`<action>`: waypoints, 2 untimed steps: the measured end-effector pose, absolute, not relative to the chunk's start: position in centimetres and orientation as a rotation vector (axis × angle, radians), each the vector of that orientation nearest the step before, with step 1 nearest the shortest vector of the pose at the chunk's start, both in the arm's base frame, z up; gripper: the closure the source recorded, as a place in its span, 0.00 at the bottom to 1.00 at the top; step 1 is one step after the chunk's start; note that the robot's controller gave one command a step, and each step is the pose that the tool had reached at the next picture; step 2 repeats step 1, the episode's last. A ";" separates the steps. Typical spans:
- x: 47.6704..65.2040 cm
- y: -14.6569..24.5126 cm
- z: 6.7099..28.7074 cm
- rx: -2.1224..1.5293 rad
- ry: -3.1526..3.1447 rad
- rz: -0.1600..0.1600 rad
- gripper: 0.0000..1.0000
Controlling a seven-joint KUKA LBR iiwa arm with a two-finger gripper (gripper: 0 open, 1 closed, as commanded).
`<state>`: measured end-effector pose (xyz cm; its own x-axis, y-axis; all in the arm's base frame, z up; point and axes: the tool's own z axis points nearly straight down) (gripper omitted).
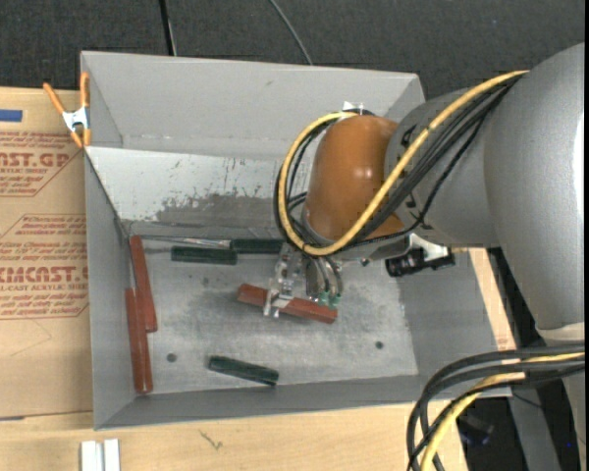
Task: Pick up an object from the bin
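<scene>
The gripper (299, 297) is sitting low at frame centre, over 1 red-brown bar (312, 310) lying on the bin (373, 346) floor; its opening cannot be told; the bar is appearing unlifted, so, by this judgement, a confirmed grasp and raising are remaining.

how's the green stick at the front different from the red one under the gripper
The green stick is dark and lies clear by the front wall; the red stick is brownish red, looks thicker, and lies mid-floor, partly covered by the gripper. Both are slim bars lying flat.
</scene>
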<state>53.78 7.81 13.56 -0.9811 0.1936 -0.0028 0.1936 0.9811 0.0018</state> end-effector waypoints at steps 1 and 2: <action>53.8 7.8 13.9 0.306 3.124 0.002 1.00; 53.8 7.8 13.9 0.306 3.124 0.002 1.00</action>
